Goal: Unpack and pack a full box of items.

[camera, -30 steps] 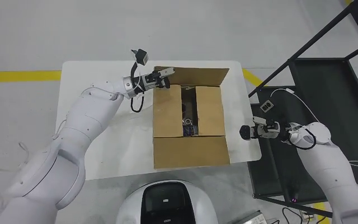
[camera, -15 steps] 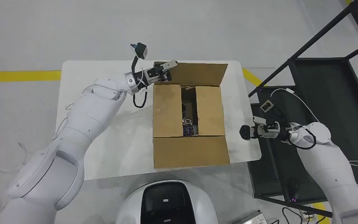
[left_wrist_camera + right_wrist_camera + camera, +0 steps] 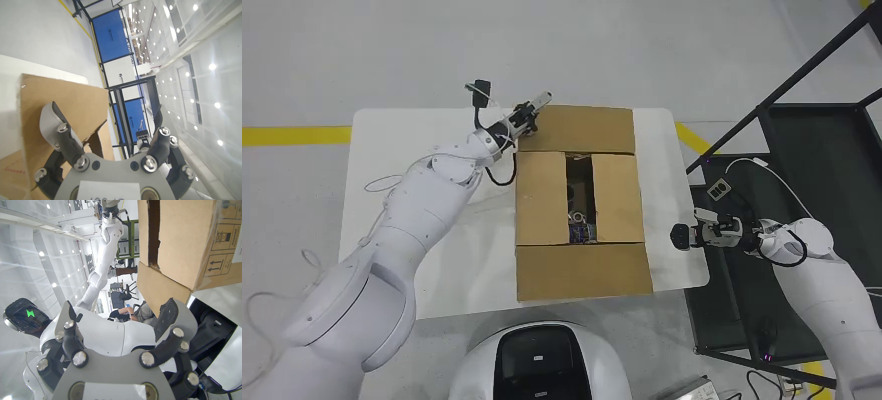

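Well, the cardboard box (image 3: 617, 200) sits in the middle of the white table (image 3: 422, 180), its lid flaps undone. The far flap (image 3: 587, 128) is laid back away from the robot and the near flap (image 3: 582, 272) hangs out toward it. The two side flaps lie inward with a gap between them, and dark items (image 3: 580, 215) show down in that gap. The left gripper (image 3: 538, 103) is up at the far flap's left corner with its fingers spread wide. In the wrist view one finger (image 3: 54, 117) lies right along the flap (image 3: 56, 91), though I cannot tell if it touches, and the other finger stands out in the air. The right gripper (image 3: 679, 236) hangs at the table's right edge, just beside the box's right wall. Its fingers (image 3: 168, 315) are spread too, holding nothing. A black rack (image 3: 802, 130) stands off to the right of the table.
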Controlling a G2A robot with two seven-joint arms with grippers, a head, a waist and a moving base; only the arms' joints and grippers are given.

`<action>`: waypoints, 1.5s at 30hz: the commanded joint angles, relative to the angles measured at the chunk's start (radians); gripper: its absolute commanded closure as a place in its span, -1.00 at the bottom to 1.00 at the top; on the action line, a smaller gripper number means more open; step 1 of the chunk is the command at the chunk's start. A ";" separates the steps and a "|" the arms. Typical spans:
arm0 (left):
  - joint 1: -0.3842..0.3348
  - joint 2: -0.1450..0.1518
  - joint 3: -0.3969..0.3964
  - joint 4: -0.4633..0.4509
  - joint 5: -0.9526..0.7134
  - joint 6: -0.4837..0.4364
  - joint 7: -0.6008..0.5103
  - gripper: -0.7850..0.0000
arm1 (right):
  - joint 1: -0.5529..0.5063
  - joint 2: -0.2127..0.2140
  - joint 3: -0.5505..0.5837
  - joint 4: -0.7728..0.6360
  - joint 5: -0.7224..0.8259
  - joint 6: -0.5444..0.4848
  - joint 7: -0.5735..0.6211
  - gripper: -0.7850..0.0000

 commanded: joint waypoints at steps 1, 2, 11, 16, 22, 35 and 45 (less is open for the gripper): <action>-0.006 -0.008 0.003 0.032 0.020 0.037 -0.014 -1.00 | 0.000 0.000 0.000 0.000 0.000 0.000 0.000 -1.00; -0.008 -0.012 0.002 0.042 0.022 0.048 -0.023 -1.00 | 0.000 0.000 0.000 0.000 0.000 0.000 0.000 -1.00; -0.014 -0.035 0.003 0.102 0.076 0.115 -0.171 -1.00 | 0.000 0.000 0.000 0.000 0.000 0.000 0.000 -1.00; -0.022 -0.039 -0.019 0.126 0.078 0.083 -0.151 -1.00 | 0.000 0.000 0.000 0.000 0.000 0.000 0.000 -1.00; -0.046 -0.025 -0.074 0.162 0.035 -0.001 -0.119 -1.00 | -0.001 -0.001 -0.001 -0.008 -0.003 0.003 -0.016 -1.00; -0.002 0.082 -0.241 0.154 -0.161 -0.229 -0.465 -1.00 | 0.041 -0.012 0.006 -0.165 -0.084 0.018 -0.153 -1.00; 0.110 0.205 -0.358 0.027 -0.197 -0.272 -0.646 -1.00 | 0.213 -0.065 -0.157 0.039 -0.220 -0.038 -0.323 -1.00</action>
